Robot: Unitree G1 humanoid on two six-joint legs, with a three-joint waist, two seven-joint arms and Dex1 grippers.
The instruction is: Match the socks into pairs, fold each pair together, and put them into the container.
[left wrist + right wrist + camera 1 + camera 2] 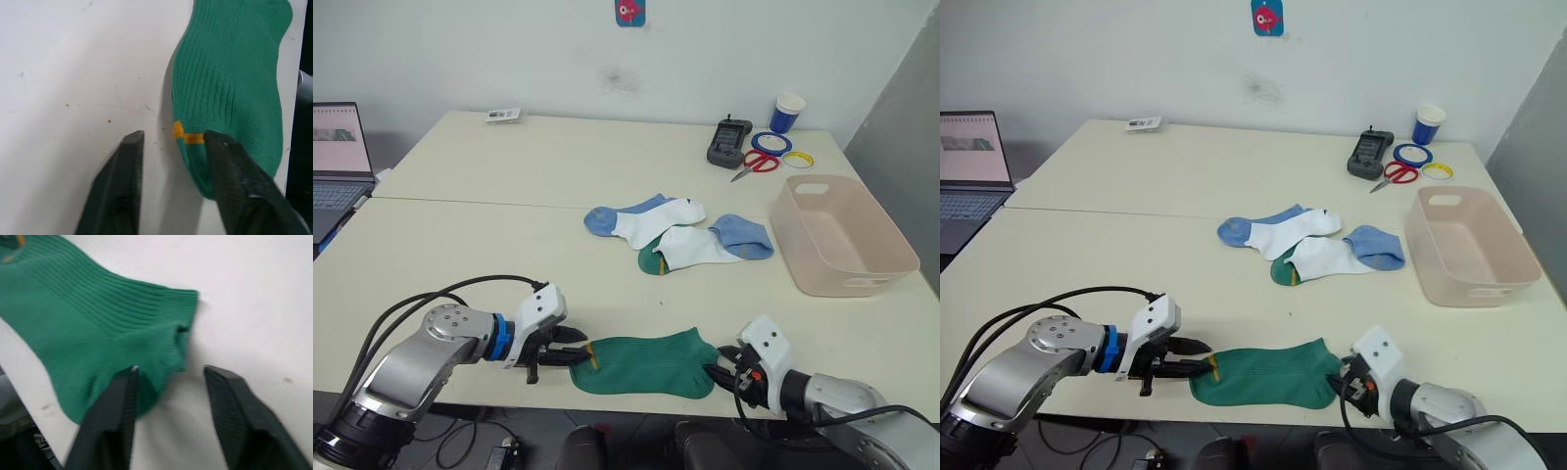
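Laptop [335,157], scissors [759,164], paper cup [787,113] on table [509,196].

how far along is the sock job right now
Early. Nothing done: the pink container holds no socks. In hand: both open grippers, left and right, sit at the ends of one green sock. Left: the other green sock lies under the white-and-blue socks; no pair is folded.

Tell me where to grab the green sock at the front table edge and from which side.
Grip the green sock at its two ends. It lies flat and stretched sideways, so the left gripper suits the yellow-marked toe from the left, and the right gripper the ribbed cuff from the right. Both are open there already.
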